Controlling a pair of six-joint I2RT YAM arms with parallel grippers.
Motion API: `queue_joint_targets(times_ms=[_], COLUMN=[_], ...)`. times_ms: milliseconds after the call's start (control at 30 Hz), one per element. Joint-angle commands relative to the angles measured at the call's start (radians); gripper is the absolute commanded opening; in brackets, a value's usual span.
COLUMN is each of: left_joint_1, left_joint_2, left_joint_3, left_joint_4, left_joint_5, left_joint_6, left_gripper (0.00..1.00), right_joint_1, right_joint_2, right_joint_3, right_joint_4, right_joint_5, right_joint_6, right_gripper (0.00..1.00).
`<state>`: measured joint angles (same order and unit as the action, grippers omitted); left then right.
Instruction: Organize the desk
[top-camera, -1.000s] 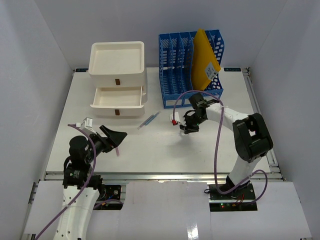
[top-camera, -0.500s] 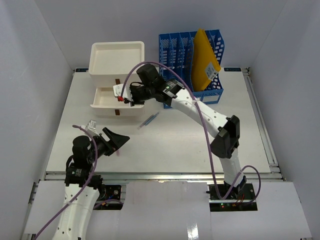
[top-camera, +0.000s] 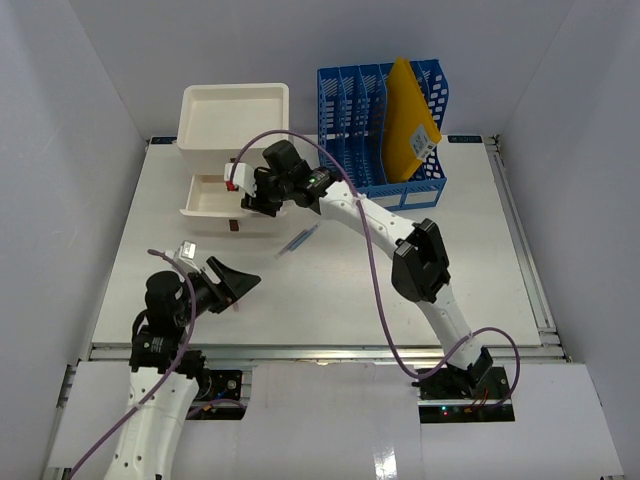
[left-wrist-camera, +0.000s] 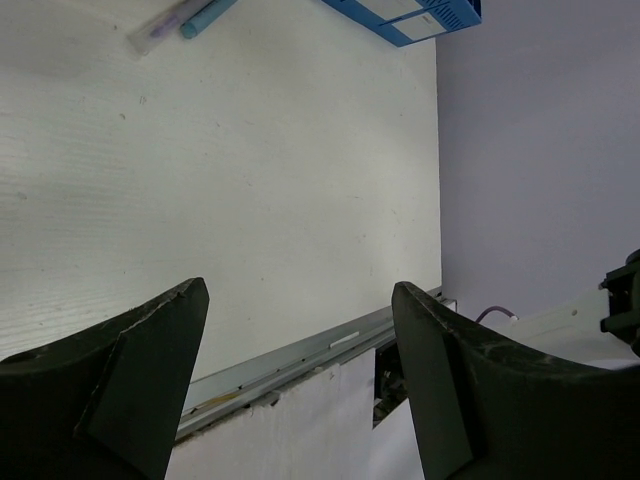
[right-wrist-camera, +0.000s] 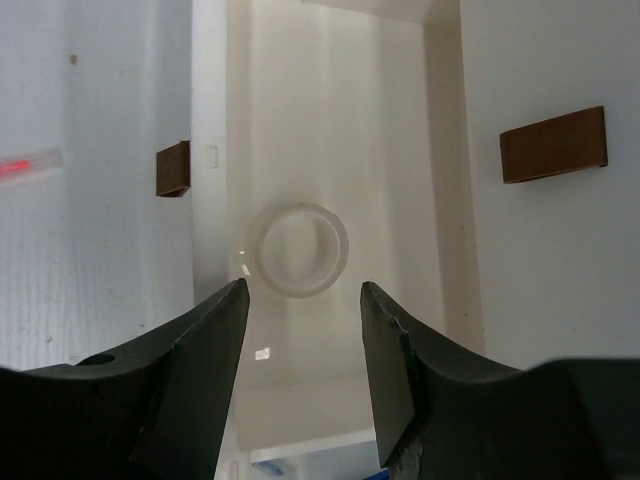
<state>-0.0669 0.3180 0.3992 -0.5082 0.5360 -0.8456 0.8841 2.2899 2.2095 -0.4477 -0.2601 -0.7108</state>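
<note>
The white desk (top-camera: 400, 290) carries a white drawer box (top-camera: 232, 115) at the back left, its bottom drawer (top-camera: 212, 198) pulled open. My right gripper (top-camera: 249, 199) hovers over that drawer, open and empty. In the right wrist view its jaws (right-wrist-camera: 304, 292) stand apart above a white ring-shaped roll (right-wrist-camera: 298, 250) lying in the drawer (right-wrist-camera: 400, 120). Two pens (top-camera: 298, 240) lie side by side mid-desk. They also show in the left wrist view (left-wrist-camera: 180, 18). My left gripper (top-camera: 240, 281) is open and empty, raised over the desk's front left (left-wrist-camera: 300, 290).
A blue file rack (top-camera: 372, 120) holding a yellow envelope (top-camera: 410, 120) stands at the back, right of the drawer box. Brown drawer handles (right-wrist-camera: 553, 145) flank the open drawer. A red pen-like thing (right-wrist-camera: 25, 165) lies blurred beside it. The silver front rail (left-wrist-camera: 300, 360) runs along the near edge.
</note>
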Motion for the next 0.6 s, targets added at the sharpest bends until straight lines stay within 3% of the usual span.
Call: queue_joint_targets(times_ms=[0, 100, 200, 267, 333, 367, 433, 567], left_joint_1=[0.001, 0.001, 0.0, -0.001, -0.002, -0.002, -0.002, -0.002], left_joint_2=[0.051, 0.111, 0.174, 0.222, 0.294, 0.321, 0.394, 0.502], left_joint_3=[0.028, 0.052, 0.062, 0.064, 0.061, 0.059, 0.057, 0.053], left_joint_4=[0.039, 0.07, 0.108, 0.137, 0.189, 0.208, 0.263, 0.358], left_joint_5=[0.028, 0.042, 0.033, 0.01, -0.027, -0.063, -0.115, -0.298], left_joint_6=[0.031, 0.049, 0.061, 0.057, 0.039, 0.03, -0.004, -0.114], left_gripper=[0.83, 0.81, 0.71, 0.6, 0.39, 0.32, 0.18, 0.15], right_joint_1=[-0.02, -0.056, -0.109, -0.154, -0.193, -0.202, -0.22, -0.313], right_joint_2=[-0.157, -0.293, -0.458, -0.561, -0.704, -0.754, -0.875, -1.02], right_joint_3=[-0.028, -0.129, -0.288, -0.44, -0.611, -0.724, -0.855, -1.102], right_joint_4=[0.027, 0.022, 0.01, -0.009, -0.016, -0.013, 0.008, 0.081], right_joint_5=[-0.118, -0.266, -0.521, -0.673, -0.792, -0.79, -0.746, -0.692], right_joint_6=[0.085, 0.12, 0.071, 0.006, -0.067, -0.083, -0.082, 0.034], right_gripper=[0.56, 0.59, 0.59, 0.58, 0.55, 0.51, 0.34, 0.26])
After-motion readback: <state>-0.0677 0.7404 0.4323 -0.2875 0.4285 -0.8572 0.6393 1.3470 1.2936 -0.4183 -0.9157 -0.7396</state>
